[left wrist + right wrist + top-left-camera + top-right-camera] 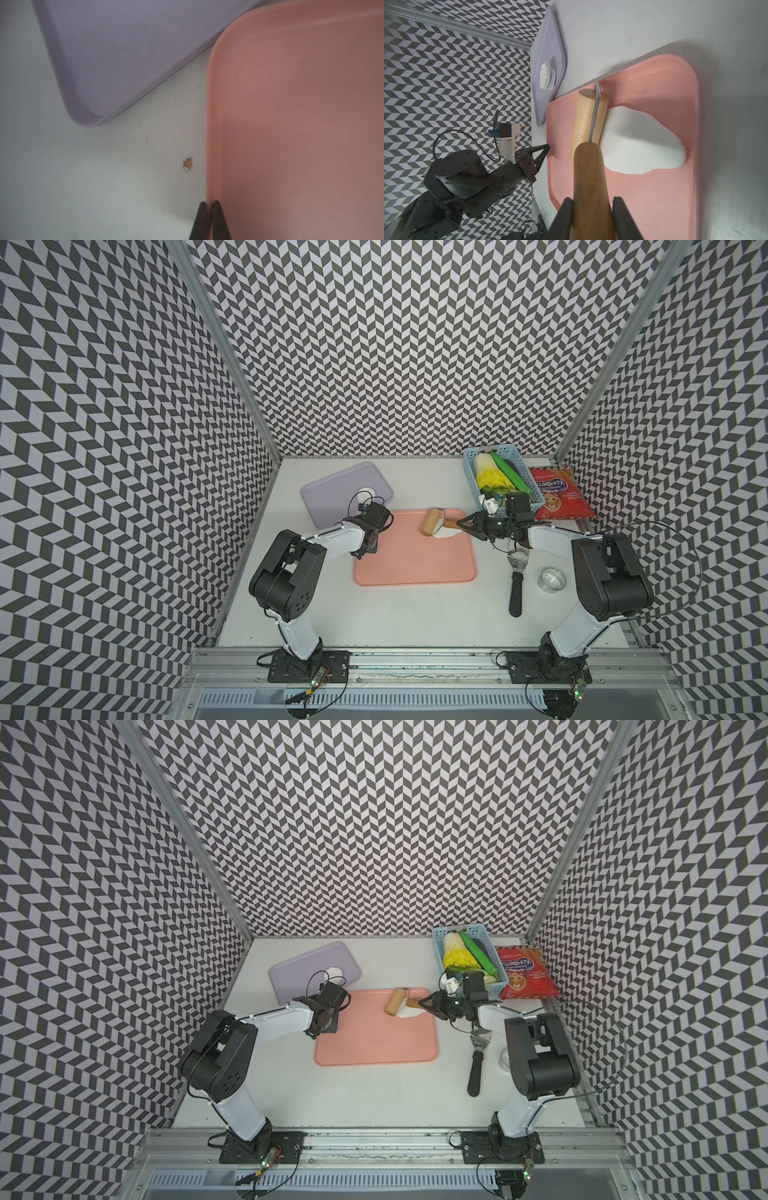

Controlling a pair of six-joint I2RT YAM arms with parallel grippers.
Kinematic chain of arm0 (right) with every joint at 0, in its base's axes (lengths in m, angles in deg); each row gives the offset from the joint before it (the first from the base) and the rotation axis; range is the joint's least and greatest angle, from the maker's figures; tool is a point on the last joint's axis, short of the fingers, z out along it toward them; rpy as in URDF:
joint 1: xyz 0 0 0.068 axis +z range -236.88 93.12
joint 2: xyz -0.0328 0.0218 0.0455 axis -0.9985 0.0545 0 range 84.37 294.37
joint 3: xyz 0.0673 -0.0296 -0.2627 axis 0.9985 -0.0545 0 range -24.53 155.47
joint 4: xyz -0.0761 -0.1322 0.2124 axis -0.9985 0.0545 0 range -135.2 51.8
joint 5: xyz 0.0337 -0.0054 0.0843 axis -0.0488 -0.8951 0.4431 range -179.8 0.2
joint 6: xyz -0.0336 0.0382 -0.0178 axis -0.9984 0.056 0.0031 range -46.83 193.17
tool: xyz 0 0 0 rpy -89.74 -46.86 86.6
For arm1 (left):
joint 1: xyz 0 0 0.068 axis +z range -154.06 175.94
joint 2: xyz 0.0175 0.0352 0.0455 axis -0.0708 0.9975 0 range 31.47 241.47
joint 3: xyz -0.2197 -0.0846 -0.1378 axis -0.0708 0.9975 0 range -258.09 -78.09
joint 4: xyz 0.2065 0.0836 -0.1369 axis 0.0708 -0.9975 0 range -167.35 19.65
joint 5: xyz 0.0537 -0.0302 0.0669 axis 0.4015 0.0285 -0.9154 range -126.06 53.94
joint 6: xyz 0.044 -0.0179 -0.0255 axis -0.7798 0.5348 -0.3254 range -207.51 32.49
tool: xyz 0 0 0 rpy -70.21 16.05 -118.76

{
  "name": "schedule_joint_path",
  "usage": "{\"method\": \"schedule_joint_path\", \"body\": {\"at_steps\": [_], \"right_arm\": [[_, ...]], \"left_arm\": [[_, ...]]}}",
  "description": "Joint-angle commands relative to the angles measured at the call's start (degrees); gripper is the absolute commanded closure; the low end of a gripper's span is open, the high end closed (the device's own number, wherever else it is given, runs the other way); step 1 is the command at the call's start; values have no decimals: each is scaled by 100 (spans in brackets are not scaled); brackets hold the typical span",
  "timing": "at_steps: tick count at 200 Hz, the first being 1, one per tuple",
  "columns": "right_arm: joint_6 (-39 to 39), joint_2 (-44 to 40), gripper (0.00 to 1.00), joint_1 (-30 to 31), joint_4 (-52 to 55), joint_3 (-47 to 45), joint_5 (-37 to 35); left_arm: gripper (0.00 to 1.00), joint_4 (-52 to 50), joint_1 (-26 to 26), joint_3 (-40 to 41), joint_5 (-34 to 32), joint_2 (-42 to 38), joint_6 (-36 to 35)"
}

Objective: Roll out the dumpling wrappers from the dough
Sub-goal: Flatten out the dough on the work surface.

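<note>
right gripper (592, 199) clamped on wooden roller (588, 120) handle, roller touching edge of dough (643, 143) on pink tray (675, 197), left gripper (209, 202) pinched on pink tray rim

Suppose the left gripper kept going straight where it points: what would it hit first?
Probably the pink tray's rim, just ahead of the shut left gripper; they may already touch.

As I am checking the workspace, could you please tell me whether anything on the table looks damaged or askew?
A small brown chip mars the white table just beside the pink tray. The purple tray lies at an angle to it, not squared. Otherwise nothing looks spilled.
</note>
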Motion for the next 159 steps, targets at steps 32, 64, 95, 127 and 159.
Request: {"method": "schedule_joint_path", "body": {"at_steps": [32,64,95,127,159], "right_arm": [[-446,-327,100,-602,2437,-884,-1883],[-497,-524,100,-606,2580,-1038,-2111],[-390,-287,100,-292,2511,-708,-2278],[-259,99,100,7,2359,-552,-2221],[-171,256,100,107,2204,-637,-2164]], "left_arm": [[100,-421,159,205,-240,300,40],[100,-414,169,206,-222,300,47],[100,-408,165,203,-204,300,49],[100,-413,165,202,-207,300,48],[100,-414,160,206,-213,283,57]]}}
